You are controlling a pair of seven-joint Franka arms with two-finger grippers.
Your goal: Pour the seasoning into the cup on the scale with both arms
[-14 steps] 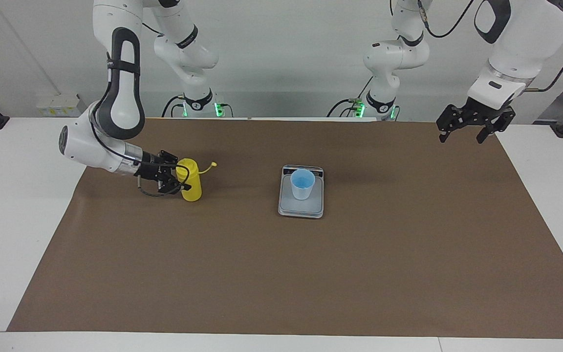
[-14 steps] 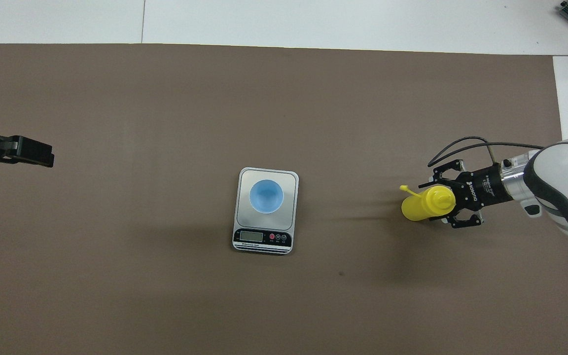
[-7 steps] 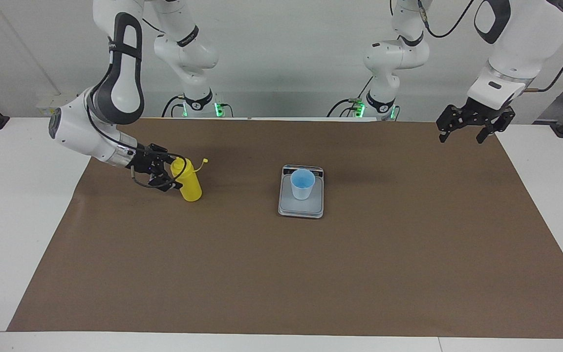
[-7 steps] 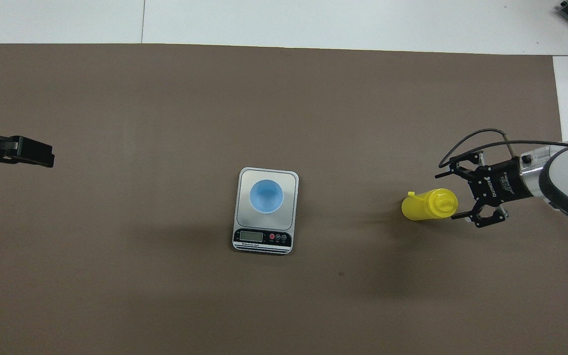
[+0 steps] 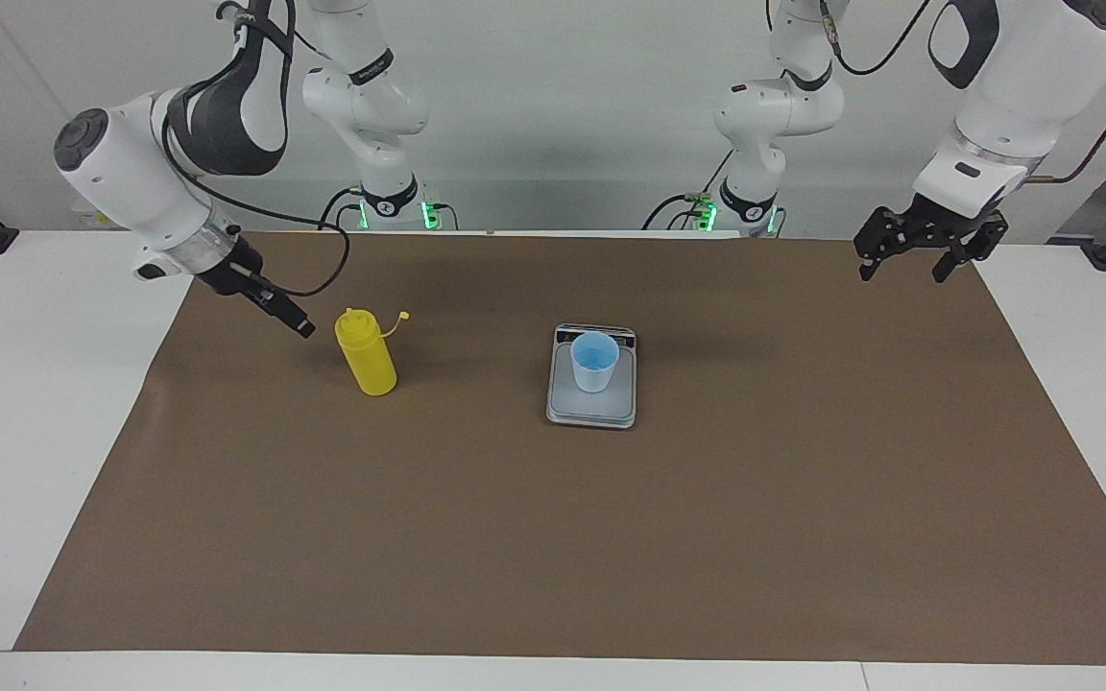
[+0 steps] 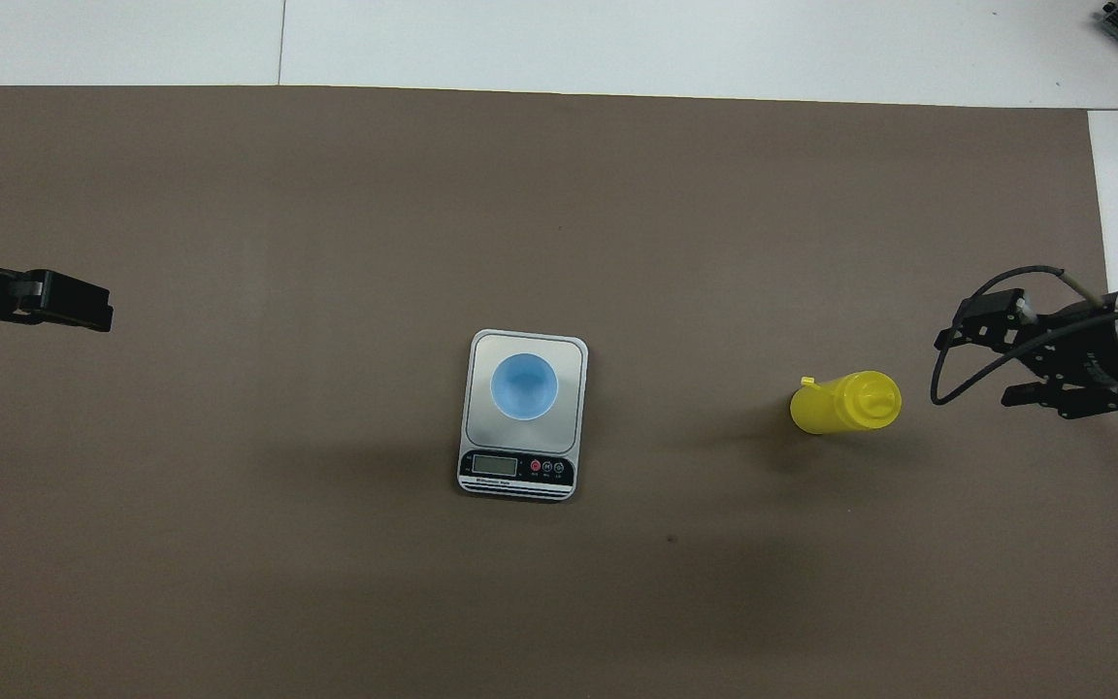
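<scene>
One yellow squeeze bottle of seasoning [image 5: 368, 355], one light blue cup [image 5: 595, 360] and one grey scale [image 5: 591, 404] share the brown mat [image 5: 553, 537] on the white desk [image 5: 25, 403]; the cup stands on the scale's plate. The bottle stands upright, cap dangling on its tether, just beside the right gripper [image 5: 299, 327], whose fingers stand apart and hold nothing, with nothing between them. The left gripper [image 5: 901, 264] hangs with spread, empty fingers over the mat's edge at its own end, well apart from the scale.
</scene>
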